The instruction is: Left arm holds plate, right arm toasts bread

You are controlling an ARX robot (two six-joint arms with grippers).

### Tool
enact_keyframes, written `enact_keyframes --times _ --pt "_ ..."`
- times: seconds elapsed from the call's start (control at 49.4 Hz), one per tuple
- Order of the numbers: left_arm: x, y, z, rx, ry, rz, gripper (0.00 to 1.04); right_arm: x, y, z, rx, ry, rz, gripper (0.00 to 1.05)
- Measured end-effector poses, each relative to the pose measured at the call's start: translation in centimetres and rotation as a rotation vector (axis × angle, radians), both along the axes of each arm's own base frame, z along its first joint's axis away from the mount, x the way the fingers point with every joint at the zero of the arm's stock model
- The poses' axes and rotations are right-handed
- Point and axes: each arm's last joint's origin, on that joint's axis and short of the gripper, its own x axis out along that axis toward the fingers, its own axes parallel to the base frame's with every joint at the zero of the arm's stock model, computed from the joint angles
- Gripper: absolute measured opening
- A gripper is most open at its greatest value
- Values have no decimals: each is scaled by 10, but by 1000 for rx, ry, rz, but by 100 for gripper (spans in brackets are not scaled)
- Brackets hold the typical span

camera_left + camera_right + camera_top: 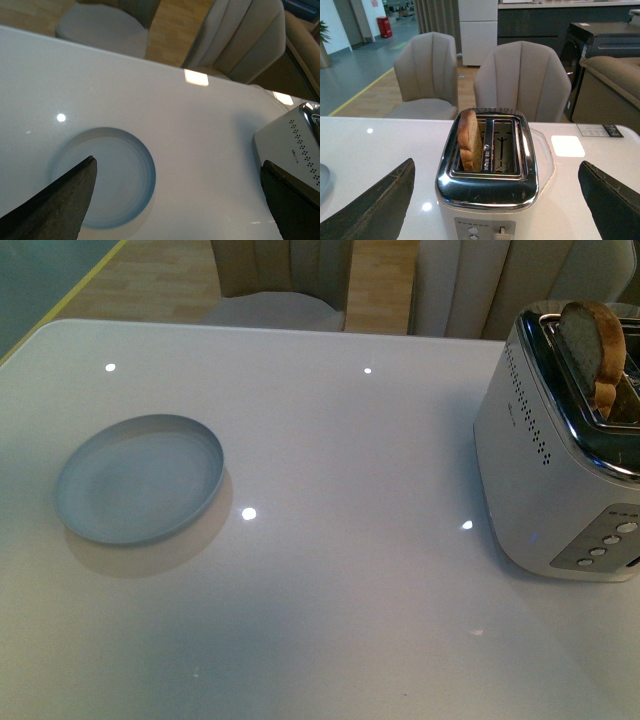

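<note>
The left gripper hung above the table with its two black wedge fingers spread wide, nothing between them. Under it, in the left wrist view, the plate lay flat on the white surface, partly covered by one finger, with clear space between finger and plate as far as could be told. The other finger sat just in front of the toaster's perforated side.

The right gripper was likewise splayed open and empty, its fingers framing the toaster from above and behind the control end.

The bread stood upright in one slot of the toaster, its rounded top poking above the chrome rim; the neighbouring slot showed only bare wire guides. In the front view neither arm appeared: the plate rested on the left part of the table, and the toaster stood well apart at the right edge, with the bread rising from it.

Two beige upholstered chairs stood beyond the far table edge. Nothing lay between plate and toaster but bare glossy tabletop with light reflections.
</note>
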Motion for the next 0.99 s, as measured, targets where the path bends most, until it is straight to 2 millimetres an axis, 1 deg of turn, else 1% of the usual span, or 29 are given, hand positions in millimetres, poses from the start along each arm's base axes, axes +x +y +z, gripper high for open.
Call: enact_keyframes --times 0.061,0.122,0.162,0.203,0.223,0.263,0.344,0.425,0.486,0.608,0.749,0.993 --pt "-11 -5 3 -1 -21 7 98 0 0 0 0 0 0 96" --pt "-15 -7 4 7 -38 15 97 0 0 0 0 0 0 96" --pt "-15 -10 2 67 -111 70 93 0 0 0 0 0 0 96" --pt "-17 -13 -4 151 -221 166 86 0 0 0 0 0 -1 96" --pt "-19 -14 -6 167 -244 186 84 0 0 0 0 0 -1 96" --pt "-27 -16 -14 220 -335 259 75 0 0 0 0 0 0 96" --pt "-42 -18 -18 247 -432 297 59 0 0 0 0 0 0 96" --pt "-52 -17 -20 257 -457 307 46 0 0 0 0 0 0 96" --pt "-63 -18 -27 263 -454 302 30 0 0 0 0 0 0 96" --pt "-78 -18 -37 268 -448 302 3 0 0 0 0 0 0 96" --pt "-92 -18 -43 271 -448 300 3 0 0 0 0 0 0 96" --pt "-106 -18 -49 272 -448 301 3 0 0 0 0 0 0 96"
